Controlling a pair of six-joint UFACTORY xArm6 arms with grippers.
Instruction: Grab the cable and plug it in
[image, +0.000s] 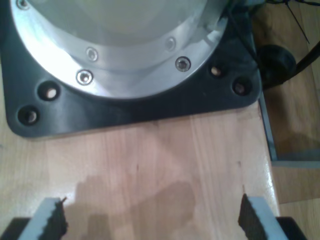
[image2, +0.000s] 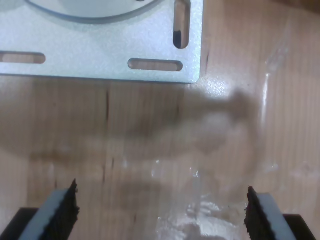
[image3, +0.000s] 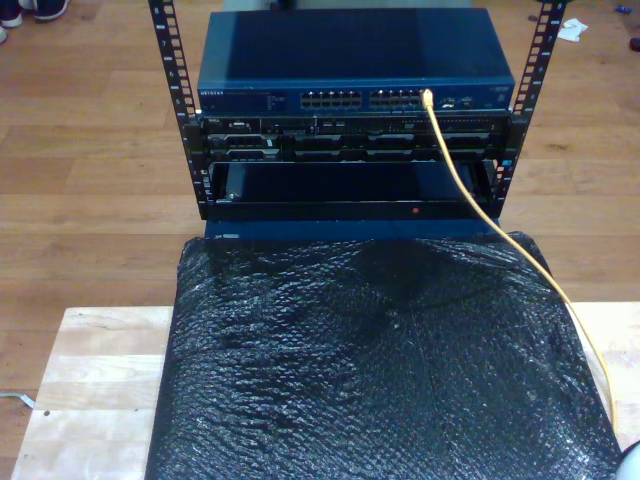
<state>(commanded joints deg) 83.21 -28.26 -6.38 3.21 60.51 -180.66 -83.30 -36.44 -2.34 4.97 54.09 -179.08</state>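
- In the exterior view, starting at its left: a pale wooden table (image3: 90, 385) with bare planks showing beside a crinkled black plastic sheet (image3: 380, 370) that covers most of the surface; beyond it stands a black metal rack (image3: 170, 100) holding a dark blue network switch (image3: 350, 60) with rows of ports along its front.
- Toward the exterior view's right: the long thin orange-yellow network cable (image3: 465, 190) has one end at a port near the right end of the switch's port rows, seemingly seated there, though too small to be sure; from there it runs down over the black sheet's right edge and on to the table's near right.
- My first gripper (image: 152, 217) hangs spread wide with nothing between its jaws, over bare wood beside a black base plate (image: 130, 107) carrying a round silver flange (image: 115, 45).
- My second gripper (image2: 162, 207) is likewise wide apart and empty, above wood near a slotted silver mounting plate (image2: 100, 50).
- Risks, as I judge them: both grippers sit well apart from the cable, so a long reach is needed; the cable is thin and slack, so jaws could close beside it or pinch it away from the plug; the slippery sheet may snag or shift; a skewed plug would jam at the port.
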